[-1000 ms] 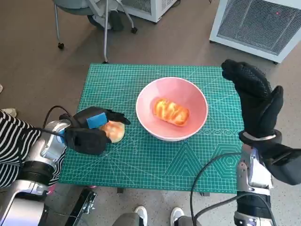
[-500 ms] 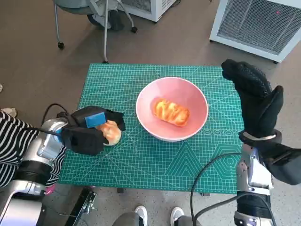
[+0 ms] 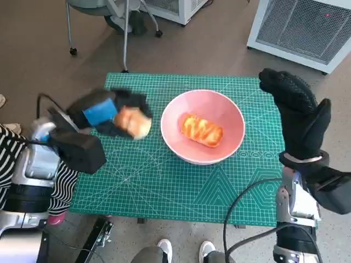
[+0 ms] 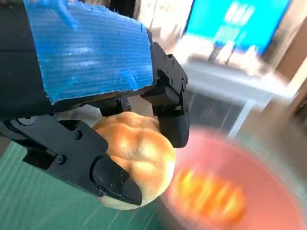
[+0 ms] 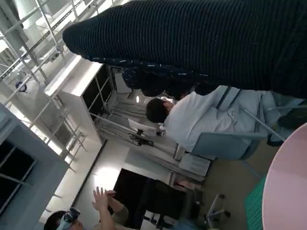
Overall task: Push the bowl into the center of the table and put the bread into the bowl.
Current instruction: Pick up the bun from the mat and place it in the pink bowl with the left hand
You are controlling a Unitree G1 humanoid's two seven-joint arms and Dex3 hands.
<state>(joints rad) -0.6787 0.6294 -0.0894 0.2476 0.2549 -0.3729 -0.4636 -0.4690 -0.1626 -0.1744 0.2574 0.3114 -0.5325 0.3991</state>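
A pink bowl (image 3: 233,112) stands near the middle of the green cutting mat (image 3: 164,186), with a glazed orange bread roll (image 3: 202,130) lying inside it. My left hand (image 3: 104,112) grips a second, round golden bread roll (image 3: 134,123) and holds it lifted above the mat, just left of the bowl. The left wrist view shows that roll (image 4: 136,160) clamped between the black fingers (image 4: 170,108), with the blurred bowl (image 4: 268,191) beyond. My right hand (image 3: 296,112) is raised upright at the bowl's right side, fingers together, holding nothing.
A white grilled cabinet (image 3: 301,27) stands on the floor beyond the mat's far right corner, and chair legs (image 3: 123,30) at the far left. A striped sleeve (image 3: 11,159) shows at the left edge. People (image 5: 192,117) appear in the right wrist view.
My left hand has lifted the round roll off the mat and carried it up and toward the bowl. The right hand and the bowl have stayed put.
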